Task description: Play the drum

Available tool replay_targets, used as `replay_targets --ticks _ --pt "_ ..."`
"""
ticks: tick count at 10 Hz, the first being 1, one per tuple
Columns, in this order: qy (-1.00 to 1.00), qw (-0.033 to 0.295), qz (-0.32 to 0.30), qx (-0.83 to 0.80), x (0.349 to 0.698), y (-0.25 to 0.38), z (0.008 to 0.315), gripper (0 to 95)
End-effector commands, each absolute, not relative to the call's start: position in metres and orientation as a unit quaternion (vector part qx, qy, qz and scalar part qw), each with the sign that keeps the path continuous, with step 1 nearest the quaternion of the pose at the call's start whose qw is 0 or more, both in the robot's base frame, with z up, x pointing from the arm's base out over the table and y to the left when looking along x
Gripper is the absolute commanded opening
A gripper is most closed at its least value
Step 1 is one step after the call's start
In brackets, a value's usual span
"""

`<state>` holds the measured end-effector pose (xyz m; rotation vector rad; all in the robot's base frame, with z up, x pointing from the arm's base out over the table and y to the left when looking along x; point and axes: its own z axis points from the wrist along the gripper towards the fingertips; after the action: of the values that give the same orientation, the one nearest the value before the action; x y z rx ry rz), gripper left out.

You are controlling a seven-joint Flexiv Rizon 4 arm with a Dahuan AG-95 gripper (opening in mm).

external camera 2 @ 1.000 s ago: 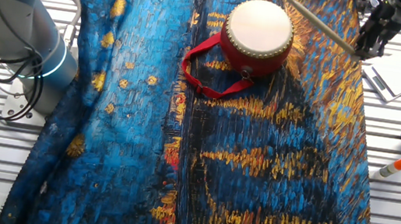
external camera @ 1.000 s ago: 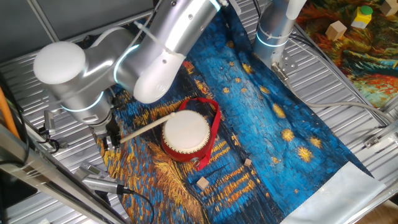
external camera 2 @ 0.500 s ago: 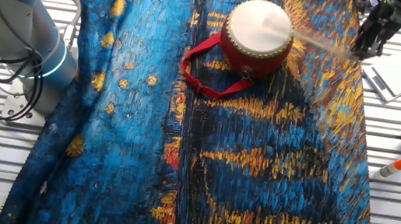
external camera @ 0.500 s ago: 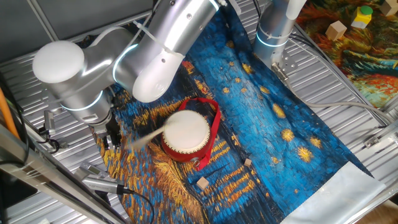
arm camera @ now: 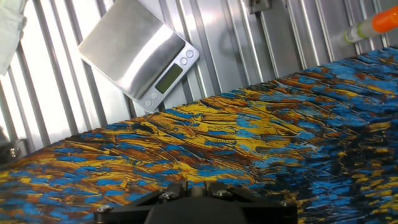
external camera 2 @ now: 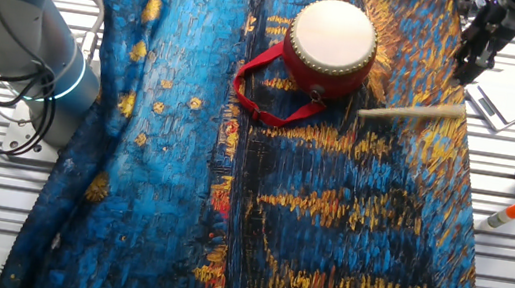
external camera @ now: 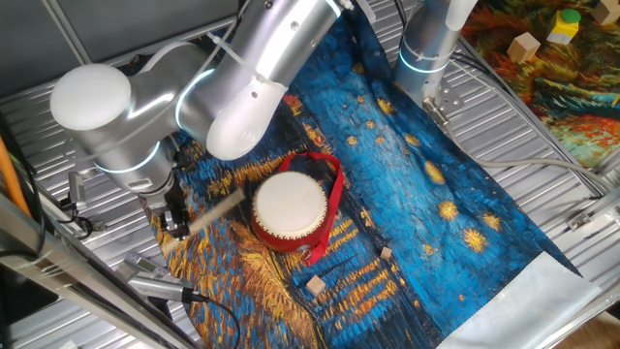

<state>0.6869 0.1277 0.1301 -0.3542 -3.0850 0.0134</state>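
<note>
While it sits on the painted cloth, there is just one drum, and it is small and round with a red body, a flat cream-white top and a ring of little studs round the edge; one red ribbon strap loops out from its side and lies flat on the cloth; in the other fixed view the same drum sits near the top of the blue and yellow cloth; one thin wooden stick shows just beside the drum, not touching its top, and it looks blurry; in one fixed view the stick points from the gripper toward the drum; the gripper is dark and half hidden under the big silver arm, and I cannot tell if its fingers are pinched on the stick or not; two small wooden blocks lie on the cloth near the drum; a second silver arm base stands at the far end of the cloth; in the hand view one silver scale rests on the ribbed metal table just past the cloth edge, and one marker with an orange cap lies in the top corner.
</note>
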Motion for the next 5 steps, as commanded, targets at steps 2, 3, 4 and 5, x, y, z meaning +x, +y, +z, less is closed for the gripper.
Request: replay_targets --ticks 2,3,4,5 --pt "-0.994 0.018 0.002 -0.107 0.671 0.11 0.133 0.0" --pt "-0.995 0.019 0.001 -0.098 0.665 0.104 0.133 0.0" --pt "-0.995 0.02 0.001 -0.094 0.661 0.101 0.133 0.0" --pt "-0.996 0.021 0.001 -0.091 0.657 0.098 0.132 0.0"
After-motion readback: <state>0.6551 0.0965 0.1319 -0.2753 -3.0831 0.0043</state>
